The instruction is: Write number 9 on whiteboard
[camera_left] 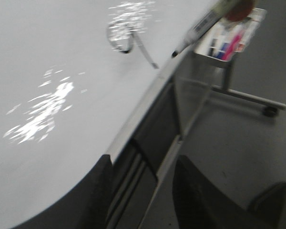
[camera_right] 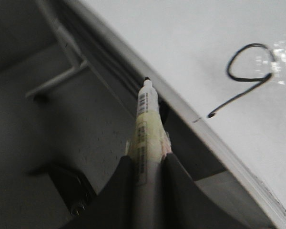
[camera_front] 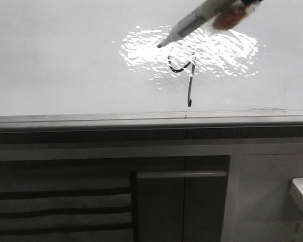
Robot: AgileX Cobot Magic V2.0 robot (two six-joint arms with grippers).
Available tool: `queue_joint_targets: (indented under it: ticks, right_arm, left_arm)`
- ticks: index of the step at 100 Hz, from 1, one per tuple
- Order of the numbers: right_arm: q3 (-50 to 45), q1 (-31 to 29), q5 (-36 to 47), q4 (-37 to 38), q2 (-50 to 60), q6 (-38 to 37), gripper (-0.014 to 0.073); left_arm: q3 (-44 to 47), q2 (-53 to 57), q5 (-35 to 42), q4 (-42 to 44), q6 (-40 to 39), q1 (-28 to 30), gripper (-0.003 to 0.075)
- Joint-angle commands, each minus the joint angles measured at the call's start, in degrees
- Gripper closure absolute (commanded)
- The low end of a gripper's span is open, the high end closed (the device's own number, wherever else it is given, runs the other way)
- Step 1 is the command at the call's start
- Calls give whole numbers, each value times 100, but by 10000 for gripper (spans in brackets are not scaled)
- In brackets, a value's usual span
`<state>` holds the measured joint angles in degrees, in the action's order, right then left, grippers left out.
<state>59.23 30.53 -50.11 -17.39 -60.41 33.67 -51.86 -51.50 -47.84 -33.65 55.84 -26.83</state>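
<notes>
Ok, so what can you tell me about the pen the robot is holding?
The marker is a thin stick with a pale, yellowish-white body, a printed label with a barcode, and a small dark tip. It looks like plastic. The right gripper pinches its back end between two dark fingers. In the front view it slants down toward the whiteboard, its tip by the bright glare, up and left of the drawn number 9. Whether the tip touches the board cannot be told.
</notes>
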Motion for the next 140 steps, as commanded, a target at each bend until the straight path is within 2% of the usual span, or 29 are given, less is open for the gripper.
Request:
queue_joint_targets:
  ticks: [1,11,27,41,77,99,122,130,140]
  right_arm:
    - [215,201,-328,-23,157,830,658]
    - [215,398,-507,-23,157,1342,658]
    - [215,500,-397,-23,157,1378,658]
    - [215,500,-369,-23,157,1378,658]
    - [215,500,-274,-23,157,1378,658]
    - [215,500,-230,-93,157,1378,658]
    - [215,500,-215,-104,146,1378,652]
    - [215,500,-238,-91,146,1378,580]
    - [215,500,-238,58,146,1378,389]
  left_arm:
    - [-336,-394,-19,-485,401,-470,437]
    - [-528,-917,94,-474,540,-1066,437]
    - [-895,-1716,606,-426,605,-1888,437]
    - [-1262,-2309,659,-426,731,-2237,437]
    - [-1668,-2864,693,-442,741,-2320,448]
    - [-1668,-2864,700,-442,741,-2320,598]
    - [-1668,-2864,700,-442,741,-2320,695]
    - [-1668,-2864,700,-442,730,-2320,721]
    - [-1668,-2864,700,-442,701,-2306,741]
